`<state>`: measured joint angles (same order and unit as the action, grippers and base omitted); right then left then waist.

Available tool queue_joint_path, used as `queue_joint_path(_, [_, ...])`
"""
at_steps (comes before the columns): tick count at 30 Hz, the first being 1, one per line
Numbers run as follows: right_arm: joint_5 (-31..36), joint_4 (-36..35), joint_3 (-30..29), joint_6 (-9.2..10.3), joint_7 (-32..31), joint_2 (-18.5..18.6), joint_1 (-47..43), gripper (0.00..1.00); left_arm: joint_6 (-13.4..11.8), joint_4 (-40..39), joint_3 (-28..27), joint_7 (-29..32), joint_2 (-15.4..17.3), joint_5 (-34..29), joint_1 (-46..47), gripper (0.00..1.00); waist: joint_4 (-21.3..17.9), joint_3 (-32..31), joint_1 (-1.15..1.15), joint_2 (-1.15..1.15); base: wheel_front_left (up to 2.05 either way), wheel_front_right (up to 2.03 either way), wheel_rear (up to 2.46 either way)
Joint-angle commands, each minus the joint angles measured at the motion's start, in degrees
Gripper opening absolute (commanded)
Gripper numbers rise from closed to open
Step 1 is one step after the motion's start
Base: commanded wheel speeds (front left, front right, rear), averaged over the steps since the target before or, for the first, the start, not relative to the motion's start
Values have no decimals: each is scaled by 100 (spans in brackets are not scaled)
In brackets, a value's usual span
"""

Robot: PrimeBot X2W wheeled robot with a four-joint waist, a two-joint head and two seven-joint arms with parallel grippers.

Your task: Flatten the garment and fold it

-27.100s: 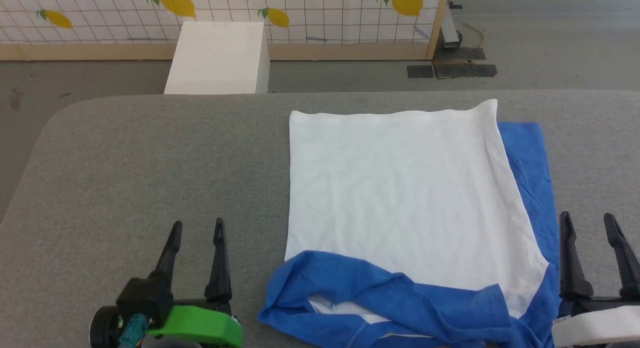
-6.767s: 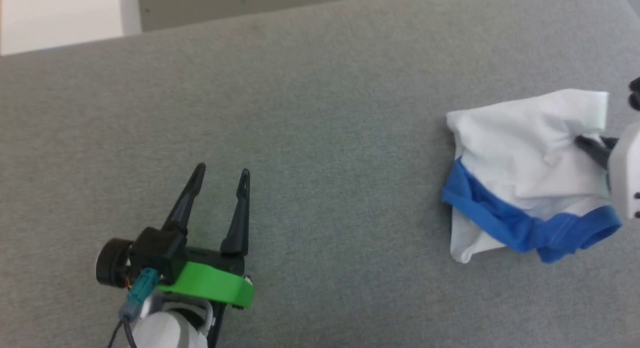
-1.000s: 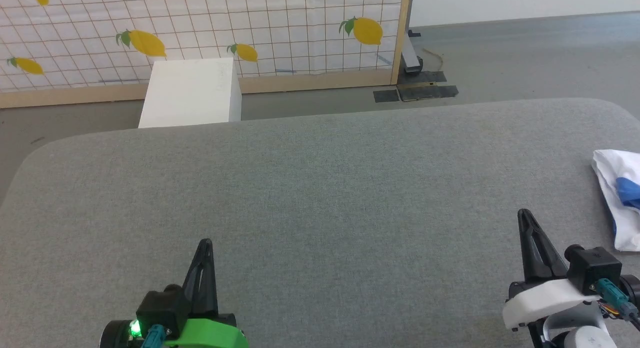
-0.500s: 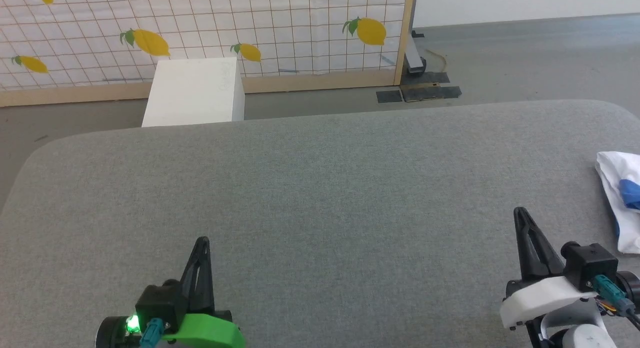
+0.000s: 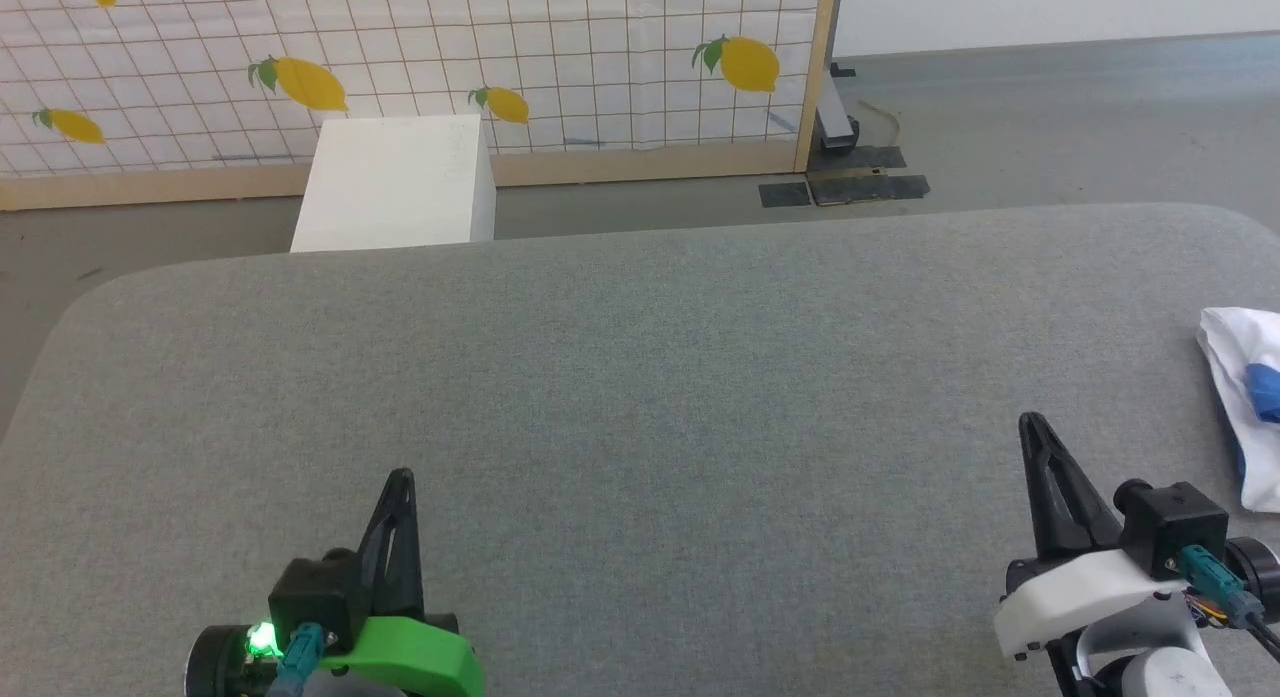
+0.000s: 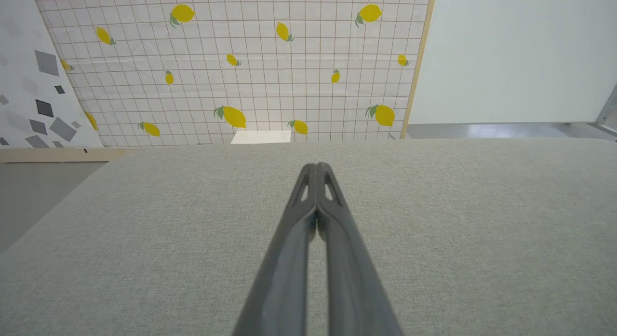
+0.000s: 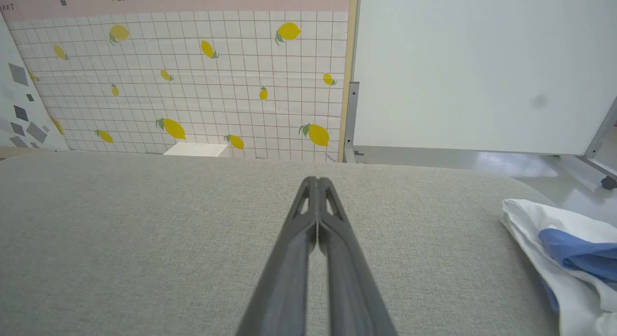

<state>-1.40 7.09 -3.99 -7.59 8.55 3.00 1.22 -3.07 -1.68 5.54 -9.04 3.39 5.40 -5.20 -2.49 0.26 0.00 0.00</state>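
The garment (image 5: 1245, 407) is a folded bundle of white cloth with a blue patch, lying at the far right edge of the grey table and cut off by the head view's border. In the right wrist view the garment (image 7: 564, 249) lies to the right of my fingers, apart from them. My right gripper (image 5: 1030, 422) is shut and empty, low at the right, to the left of the bundle. Its tips meet in the right wrist view (image 7: 313, 180). My left gripper (image 5: 400, 477) is shut and empty at the lower left, tips pressed together (image 6: 315, 166).
The grey fabric table (image 5: 640, 377) has rounded corners and a far edge with floor beyond. A white box (image 5: 400, 182) stands on the floor behind it, before a lemon-patterned tiled panel (image 5: 420, 67) with a wooden frame.
The whole head picture has shifted slightly right, so the camera moved. Both grippers stay shut and the garment lies as it was.
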Motion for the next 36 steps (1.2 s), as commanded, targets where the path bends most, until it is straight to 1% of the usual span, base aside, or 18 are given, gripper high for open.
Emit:
queue_joint_path(1, [38, -53, 25, 4, -31, -5, -38, 0, 38, 25, -46, 46, -21, -69, 113, 0, 6, -1, 0, 0, 0, 0, 0])
queue_joint_path(36, [87, -372, 207, 7, -431, -9, -79, 0, 169, 94, -293, 462, -35, -298, 311, 0, 124, -13, 0, 0, 0, 0, 0])
